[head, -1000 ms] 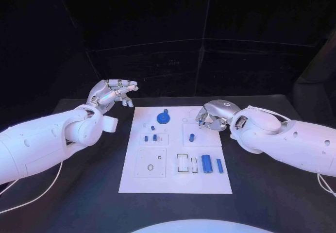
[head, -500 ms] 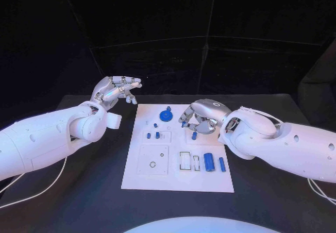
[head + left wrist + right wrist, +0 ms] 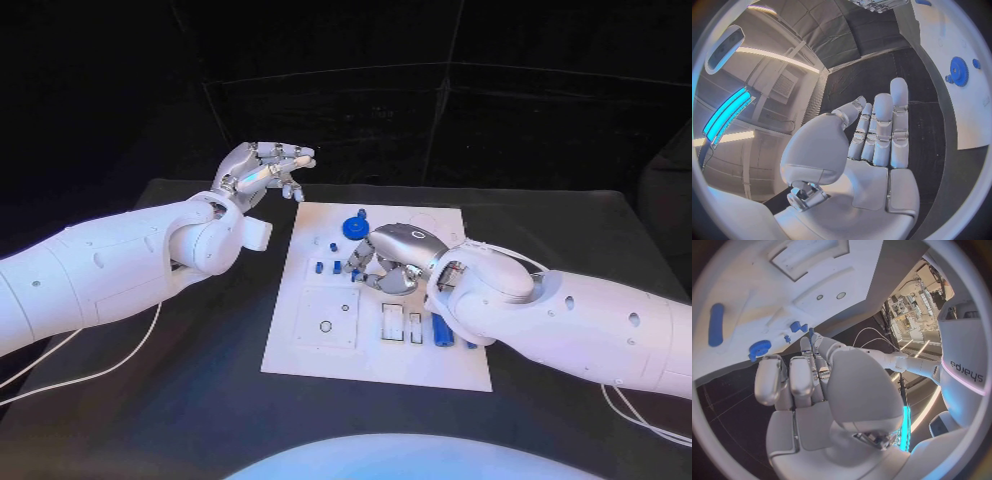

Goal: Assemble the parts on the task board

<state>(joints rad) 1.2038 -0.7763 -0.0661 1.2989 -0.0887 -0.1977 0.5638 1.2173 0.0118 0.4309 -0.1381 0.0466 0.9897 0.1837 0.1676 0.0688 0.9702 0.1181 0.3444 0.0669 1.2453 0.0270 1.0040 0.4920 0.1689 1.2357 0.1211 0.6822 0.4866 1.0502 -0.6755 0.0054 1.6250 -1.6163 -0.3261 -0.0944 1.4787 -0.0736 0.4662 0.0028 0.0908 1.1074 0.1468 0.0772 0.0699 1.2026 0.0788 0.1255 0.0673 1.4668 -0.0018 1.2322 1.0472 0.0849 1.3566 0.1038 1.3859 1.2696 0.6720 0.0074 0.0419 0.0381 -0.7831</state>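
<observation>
your right hand [image 3: 387, 262] hangs over the middle of the task board [image 3: 379, 368], its back turned up toward the head camera and its fingers curled down toward the plate. the right wrist view shows these fingers [image 3: 792, 382] side by side and bent inward. you cannot tell from either view whether a part sits between them, so treat the state of this hand as not established.

just beside the fingertips of the right hand, on the side toward the left arm, small blue pegs [image 3: 330, 266] stand on the board. beyond the right hand, toward the far edge of the board, lies the blue gear [image 3: 358, 227]; the right wrist view shows it as a blue disc [image 3: 759, 347] near the fingertips. behind the right hand, close under the forearm, lies a blue cylinder [image 3: 441, 330] beside two pale rectangular recesses [image 3: 392, 322]. the right wrist view also shows a longer blue part [image 3: 716, 324] lying flat, well apart from the fingers.

your left hand [image 3: 261, 170] is raised off the table, beyond the far left corner of the board and apart from it. its fingers [image 3: 882, 131] are loosely extended, slightly spread, and hold nothing. the left wrist view shows the gear [image 3: 959, 71] on the board, off to the side of the fingertips, not touching them.
</observation>
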